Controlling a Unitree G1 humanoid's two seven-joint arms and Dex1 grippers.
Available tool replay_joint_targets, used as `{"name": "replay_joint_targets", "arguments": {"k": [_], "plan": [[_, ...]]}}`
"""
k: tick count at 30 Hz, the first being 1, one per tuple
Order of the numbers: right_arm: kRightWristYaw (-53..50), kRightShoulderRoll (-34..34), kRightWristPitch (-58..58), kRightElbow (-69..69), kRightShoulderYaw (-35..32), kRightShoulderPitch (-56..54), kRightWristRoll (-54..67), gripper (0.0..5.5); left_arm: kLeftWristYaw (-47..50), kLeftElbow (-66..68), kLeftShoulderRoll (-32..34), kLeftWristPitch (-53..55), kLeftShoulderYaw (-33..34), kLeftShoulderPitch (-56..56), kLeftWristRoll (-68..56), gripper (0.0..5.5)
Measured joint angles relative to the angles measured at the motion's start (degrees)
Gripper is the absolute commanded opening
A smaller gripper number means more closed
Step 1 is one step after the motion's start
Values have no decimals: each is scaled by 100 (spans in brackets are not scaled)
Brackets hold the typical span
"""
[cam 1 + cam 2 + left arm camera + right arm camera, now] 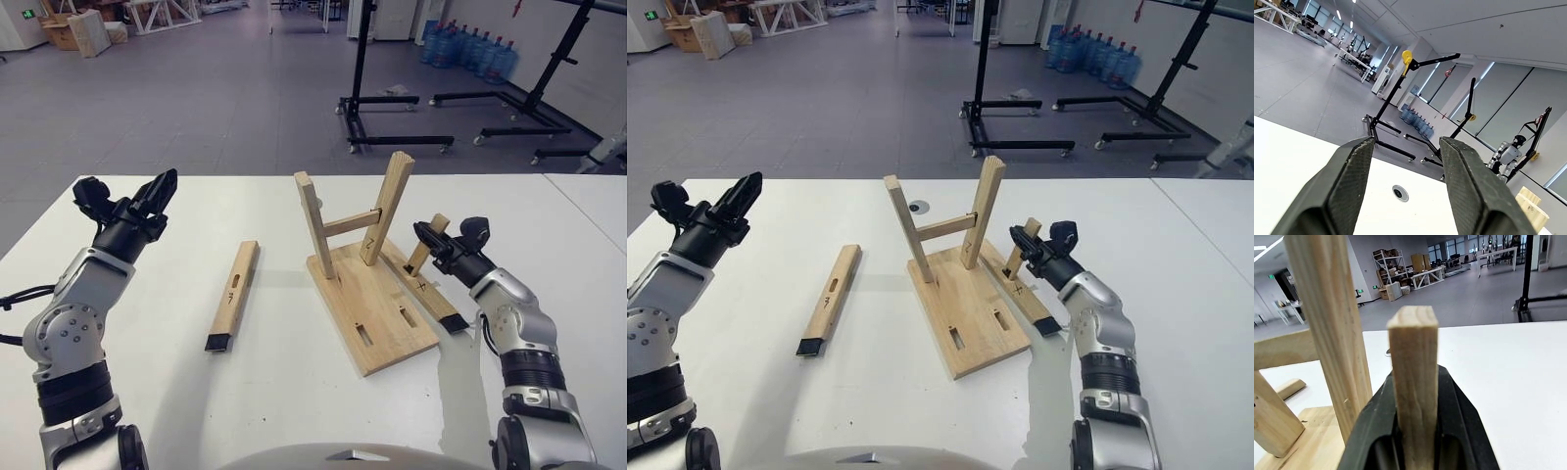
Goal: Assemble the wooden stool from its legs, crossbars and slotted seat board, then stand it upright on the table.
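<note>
The slotted seat board (377, 318) lies flat at mid-table. Two legs (315, 227) (388, 206) stand in its far slots, joined by a crossbar (351, 224). A third leg (431, 294) with a black foot lies along the board's right edge. A fourth leg (233, 294) lies loose to the board's left. My right gripper (426, 241) is shut on a short crossbar (438, 227), held tilted with its lower end in the lying leg's slot; the crossbar (1414, 377) sits between the fingers, close to the right upright leg (1332, 328). My left gripper (157, 194) is open and raised over the table's far left, its fingers (1349, 188) holding nothing.
The white table (196, 392) has free room in front and on the left. A second white table (598, 201) adjoins at the right. Black metal stands (392, 108) and blue water bottles (470, 49) are on the floor beyond the far edge.
</note>
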Motion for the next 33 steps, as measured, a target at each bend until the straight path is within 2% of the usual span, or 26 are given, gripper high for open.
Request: {"name": "replay_joint_targets", "arguments": {"k": [6, 9, 10, 17, 19, 23, 25, 29, 33], "plan": [[-388, 354, -1273, -86, 110, 663, -360, 39, -7, -3, -13, -99, -50, 1, 87, 242], [-484, 408, -1504, 10, 204, 707, -475, 39, -32, -3, -46, -111, -103, 1, 165, 242], [-502, 415, -1505, 27, 206, 698, -477, 76, -46, -3, -47, -115, -107, 1, 188, 242], [-650, 387, -998, 447, 372, 794, -616, 194, -152, 1, -89, -143, -144, 39, 231, 242], [-677, 328, -957, 448, 385, 777, -687, 194, -187, 1, -90, -149, -144, 52, 245, 242], [-463, -64, -239, -233, 447, 961, -731, 194, -205, 2, -89, -165, -100, 135, 260, 242], [-391, -324, 303, -1073, 396, 975, -522, 194, -238, 15, -84, -182, -89, 142, 291, 242], [-429, -974, 1635, -2791, 32, 661, 161, 194, -268, 74, -55, -221, -84, 135, 387, 242], [-954, -1246, 2932, -3727, -479, -28, 1029, 194, -364, 92, 15, -231, -73, 100, 438, 242]]}}
